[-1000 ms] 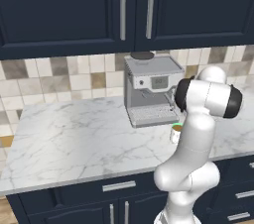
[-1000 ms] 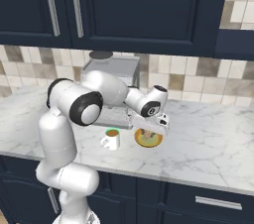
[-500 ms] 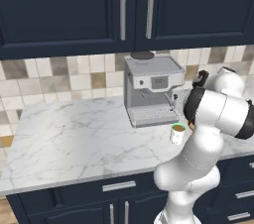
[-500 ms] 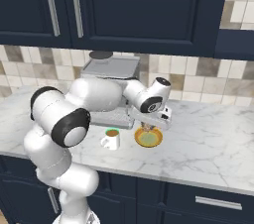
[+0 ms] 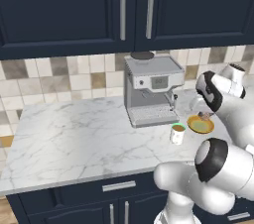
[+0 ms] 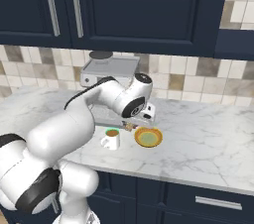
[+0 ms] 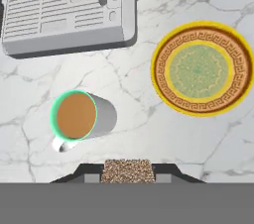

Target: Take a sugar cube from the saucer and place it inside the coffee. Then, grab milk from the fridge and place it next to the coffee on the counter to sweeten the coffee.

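In the left base view we see the counter (image 5: 74, 134) with the grey espresso machine (image 5: 150, 90) at the back, the coffee (image 5: 177, 133) standing in front of it and the saucer (image 5: 200, 125) just to the cup's right; our gripper (image 5: 205, 115) hangs above the saucer's far edge with a small brown sugar cube (image 5: 205, 116) at its tip. In the right base view we find the coffee (image 6: 111, 138) and the saucer (image 6: 148, 137) side by side but apart on the counter (image 6: 208, 134), and the gripper (image 6: 131, 127) held in the air above the gap between them, with the sugar cube (image 6: 130, 127) showing as a brown speck there. In the hand view we look straight down: the coffee (image 7: 77, 116) sits lower left, the saucer (image 7: 202, 68) upper right with its patterned bowl bare, and the gripper (image 7: 128, 172) has its jaws pinched on the speckled sugar cube (image 7: 128, 169) between the fingertips (image 7: 88, 174).
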